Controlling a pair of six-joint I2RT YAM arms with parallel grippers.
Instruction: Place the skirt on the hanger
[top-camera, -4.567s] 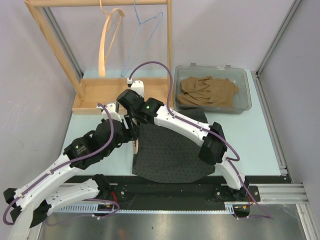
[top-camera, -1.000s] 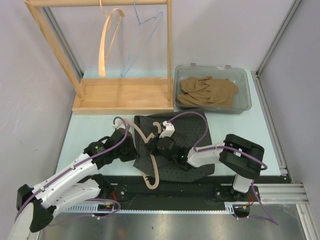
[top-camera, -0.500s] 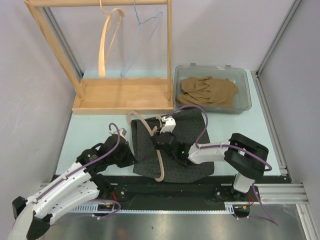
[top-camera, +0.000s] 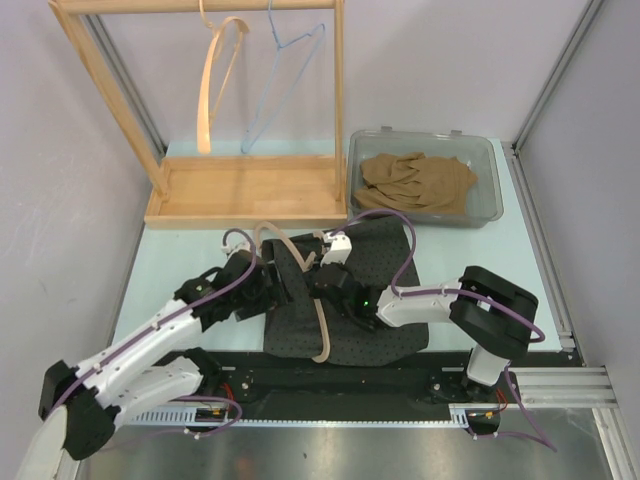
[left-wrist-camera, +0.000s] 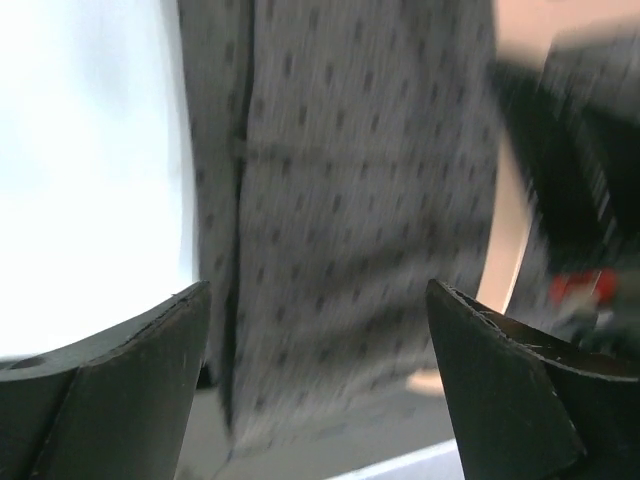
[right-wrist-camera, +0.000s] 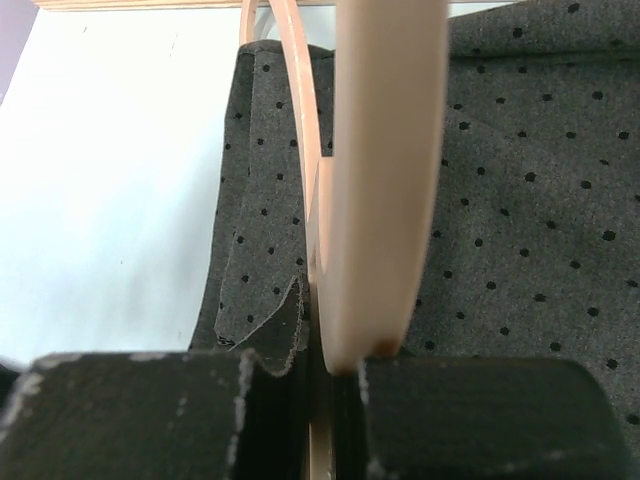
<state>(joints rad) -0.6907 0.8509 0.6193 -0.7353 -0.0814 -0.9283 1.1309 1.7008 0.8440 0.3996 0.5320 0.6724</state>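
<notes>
- Skirt (top-camera: 362, 336), dark grey with small dots, lay spread flat on the desk (top-camera: 180, 265).
- A wooden hanger (right-wrist-camera: 385, 180) ran across the skirt's left part.
- The right pincer (right-wrist-camera: 338, 368) sat over the skirt, clenched on the hanger.
- The left pincer (left-wrist-camera: 315, 300) hung over the skirt's left edge, jaws wide apart and grasping nothing.
- A wooden rack (top-camera: 250, 190) stood just beyond the skirt.

Pale blue bench (top-camera: 180, 270). Wooden rack (top-camera: 245, 190) stands at far left, its tray base flat on surface. Clear bin (top-camera: 492, 180) at far right, just beside rack, holding tan cloth (top-camera: 415, 185). Dark dotted skirt (top-camera: 350, 345) spread flat at near centre.
</notes>
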